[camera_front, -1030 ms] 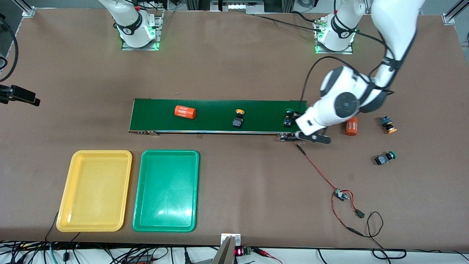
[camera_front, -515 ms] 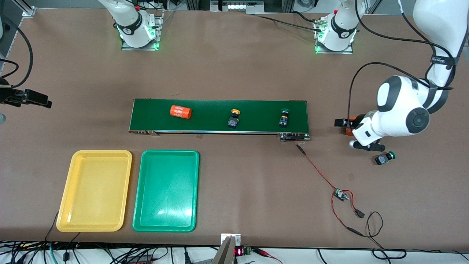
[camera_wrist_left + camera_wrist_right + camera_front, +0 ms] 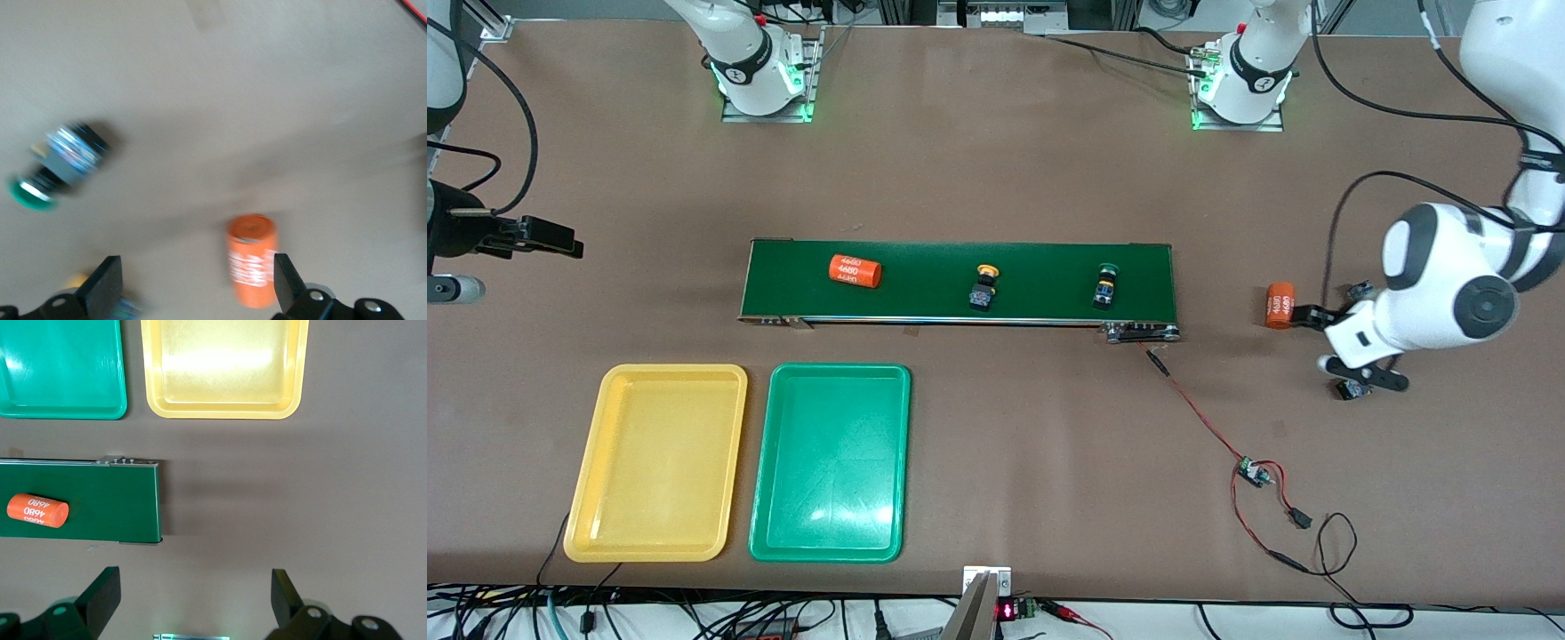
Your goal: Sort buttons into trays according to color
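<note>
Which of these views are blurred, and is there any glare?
Left wrist view: motion-smeared, the green-capped button and the orange cylinder soft-edged. Right wrist view: sharp, with glare on the yellow tray. Front view: sharp, with a white glint on the green tray.

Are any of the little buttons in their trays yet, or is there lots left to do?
None sorted yet: the yellow tray and green tray hold nothing. A yellow button and a green button sit on the belt. The left claw is open over the table beside an orange cylinder, holding nothing. The right claw waits open. All the sorting remains.
</note>
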Motion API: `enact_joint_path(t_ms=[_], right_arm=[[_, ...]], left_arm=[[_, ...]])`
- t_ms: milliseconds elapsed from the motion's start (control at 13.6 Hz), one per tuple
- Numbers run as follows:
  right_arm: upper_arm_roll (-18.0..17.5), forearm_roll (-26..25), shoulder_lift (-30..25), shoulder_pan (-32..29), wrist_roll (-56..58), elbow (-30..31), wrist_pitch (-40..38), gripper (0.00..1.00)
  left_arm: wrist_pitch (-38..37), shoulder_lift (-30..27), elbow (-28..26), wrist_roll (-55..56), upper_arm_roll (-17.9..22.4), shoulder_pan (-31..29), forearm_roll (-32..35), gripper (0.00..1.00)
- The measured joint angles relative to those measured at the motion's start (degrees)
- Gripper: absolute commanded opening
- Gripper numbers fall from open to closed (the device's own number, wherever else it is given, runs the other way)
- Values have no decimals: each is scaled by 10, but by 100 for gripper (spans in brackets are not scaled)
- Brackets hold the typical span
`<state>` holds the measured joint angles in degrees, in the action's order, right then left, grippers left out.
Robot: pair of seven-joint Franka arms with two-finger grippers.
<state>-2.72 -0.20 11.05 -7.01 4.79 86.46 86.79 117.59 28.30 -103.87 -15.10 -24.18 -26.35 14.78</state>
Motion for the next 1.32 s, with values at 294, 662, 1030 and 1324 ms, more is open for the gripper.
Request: enact_joint_path(t_ms=[294, 662, 1030, 1324], right_arm=[[0, 1, 4, 2, 0, 0, 0, 100], [1, 2, 5, 1, 0, 1, -2, 100], [2, 3, 6, 1, 0, 4, -4, 100], [2, 4, 14, 3, 10, 7, -20, 100]], left_arm=[[0, 51, 67, -194, 1, -29, 11, 100], [23, 117, 120, -407, 1, -32, 13, 100], [108, 157, 132, -557, 20, -36, 15, 100], [107, 167, 133, -565, 25, -49, 15, 100]])
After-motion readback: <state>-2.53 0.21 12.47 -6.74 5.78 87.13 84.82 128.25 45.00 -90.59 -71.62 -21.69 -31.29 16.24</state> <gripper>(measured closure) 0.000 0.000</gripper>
